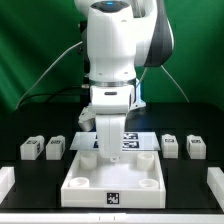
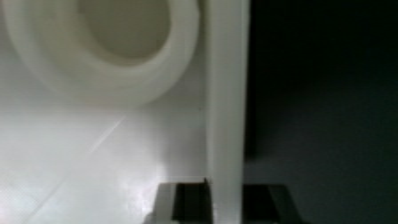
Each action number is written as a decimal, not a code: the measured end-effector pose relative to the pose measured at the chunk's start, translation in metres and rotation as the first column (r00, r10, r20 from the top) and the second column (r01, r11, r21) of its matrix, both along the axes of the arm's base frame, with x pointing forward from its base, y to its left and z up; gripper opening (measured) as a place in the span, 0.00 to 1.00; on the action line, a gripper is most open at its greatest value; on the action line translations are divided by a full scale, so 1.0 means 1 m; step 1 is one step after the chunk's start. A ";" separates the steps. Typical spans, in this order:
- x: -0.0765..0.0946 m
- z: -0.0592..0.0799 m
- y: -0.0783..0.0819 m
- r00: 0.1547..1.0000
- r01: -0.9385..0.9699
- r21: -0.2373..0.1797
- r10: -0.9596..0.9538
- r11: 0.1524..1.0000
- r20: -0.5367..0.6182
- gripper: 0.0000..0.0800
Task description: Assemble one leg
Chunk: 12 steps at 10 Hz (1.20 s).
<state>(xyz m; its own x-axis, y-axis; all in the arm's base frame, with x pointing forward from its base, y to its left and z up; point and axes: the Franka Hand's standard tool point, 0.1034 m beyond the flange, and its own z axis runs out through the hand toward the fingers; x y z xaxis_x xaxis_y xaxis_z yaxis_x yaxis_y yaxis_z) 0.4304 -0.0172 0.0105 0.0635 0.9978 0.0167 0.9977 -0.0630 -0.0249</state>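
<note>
The pincer point(image 2: 224, 205) reaches straight down and straddles a raised rim of the large white square plastic tray-like piece point(image 1: 85, 190). Its dark fingers point(image 2: 182, 205) are nearly together and press the thin rim from both sides, so it looks clamped there, probably to set the piece in position before any post is fetched. A round socket point(image 2: 107, 30) lies just beside the grip. The small white blocky plastic legs with square tags lie untouched on the black worktop point(image 1: 40, 175): two point(image 1: 30, 149) point(image 1: 56, 148) at the exterior view's left, two point(image 1: 171, 146) point(image 1: 196, 148) at its right.
</note>
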 end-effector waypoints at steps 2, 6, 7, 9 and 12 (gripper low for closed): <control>0.000 0.000 0.000 1.000 0.000 0.000 0.000 1.000 0.000 0.07; 0.000 0.000 0.000 1.000 0.000 0.000 0.000 1.000 0.000 0.07; 0.006 0.002 0.005 1.000 -0.009 0.003 0.009 1.000 0.006 0.07; 0.026 0.002 0.033 1.000 -0.018 0.023 0.017 1.000 0.018 0.07; 0.049 0.000 0.075 0.998 -0.034 0.065 0.030 0.997 0.054 0.07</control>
